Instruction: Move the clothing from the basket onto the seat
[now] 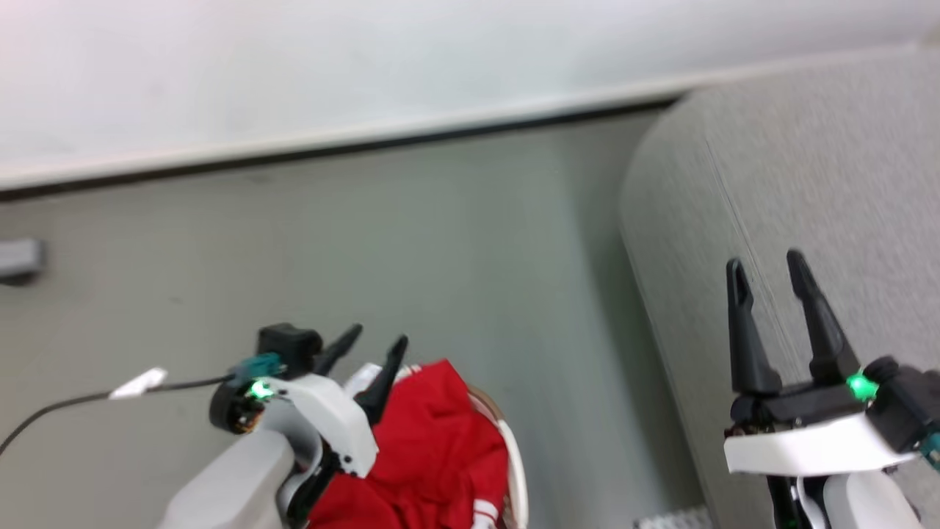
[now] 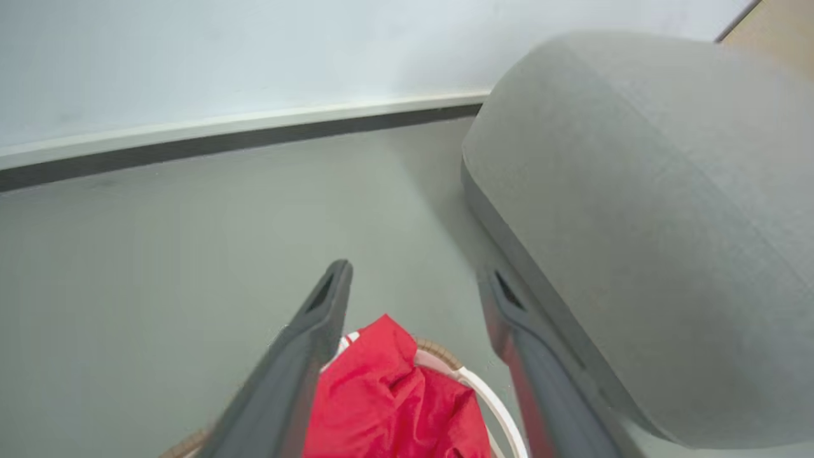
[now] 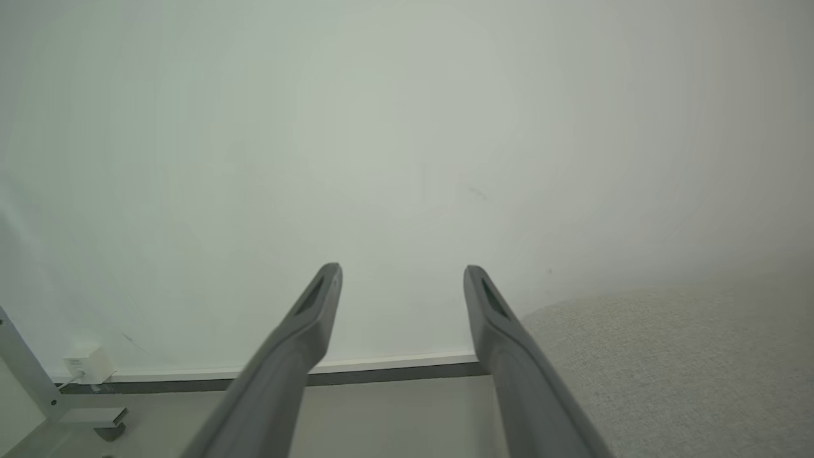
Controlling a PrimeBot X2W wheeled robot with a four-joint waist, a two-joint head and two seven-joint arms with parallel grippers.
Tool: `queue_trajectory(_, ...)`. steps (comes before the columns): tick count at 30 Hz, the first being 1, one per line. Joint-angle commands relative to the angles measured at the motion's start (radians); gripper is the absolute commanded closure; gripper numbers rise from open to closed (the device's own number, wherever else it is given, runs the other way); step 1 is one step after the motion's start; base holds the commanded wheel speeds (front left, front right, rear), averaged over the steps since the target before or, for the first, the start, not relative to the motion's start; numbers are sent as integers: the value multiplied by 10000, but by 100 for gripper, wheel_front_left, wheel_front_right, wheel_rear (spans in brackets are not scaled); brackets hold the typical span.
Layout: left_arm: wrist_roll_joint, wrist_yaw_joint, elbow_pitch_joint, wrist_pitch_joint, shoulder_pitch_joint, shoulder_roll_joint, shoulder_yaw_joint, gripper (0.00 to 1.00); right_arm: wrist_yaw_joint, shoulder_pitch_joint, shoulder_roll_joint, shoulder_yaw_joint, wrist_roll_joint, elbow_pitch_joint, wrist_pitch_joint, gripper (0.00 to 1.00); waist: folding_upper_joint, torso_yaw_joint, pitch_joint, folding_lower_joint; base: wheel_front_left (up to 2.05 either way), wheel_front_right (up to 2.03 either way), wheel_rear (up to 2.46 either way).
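Observation:
Red clothing (image 1: 433, 455) with a bit of white trim lies piled in the white basket (image 1: 516, 459) at the bottom of the head view. My left gripper (image 1: 378, 342) hovers open above the pile's far left edge, holding nothing. Looking down from the left wrist, the clothing (image 2: 394, 394) and the brown-trimmed rim of the basket (image 2: 493, 401) sit below the open left gripper (image 2: 416, 280). The light grey seat (image 1: 808, 191) fills the right side. My right gripper (image 1: 767, 268) stands open over the seat's edge, empty; its wrist view shows the gripper (image 3: 404, 273) against the wall.
The grey floor (image 1: 404, 250) runs between the basket and a white wall with a dark baseboard (image 1: 330, 150). A black cable (image 1: 73, 404) trails at the left. A white stand foot (image 3: 82, 416) and a small white box (image 3: 89, 364) sit by the wall.

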Motion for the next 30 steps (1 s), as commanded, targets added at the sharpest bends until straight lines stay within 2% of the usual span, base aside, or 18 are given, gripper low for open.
queue_trajectory(1,461,280,-840,-6,749,242,757,0,-21,274,-32,-39,-159,109,8,0,0,737,-844,2,0,0,0)
queue_trajectory(5,1390,855,-2696,-8,2070,427,2547,0,-21,728,-32,-98,-231,276,8,0,0,1084,-1446,2,0,0,0)
queue_trajectory(13,2709,1507,-5425,-11,4463,554,5050,0,-21,1383,-29,-122,-361,443,8,0,0,1478,-2161,2,0,0,0)
queue_trajectory(21,3372,1911,-7176,-10,6162,555,6405,0,-21,1955,-27,-239,-470,484,8,0,0,1698,-2690,2,0,0,0)
queue_trajectory(30,3788,2197,-8158,-10,7344,93,7348,0,-21,2364,-27,-334,-76,423,8,0,0,1716,-2874,2,0,0,0)
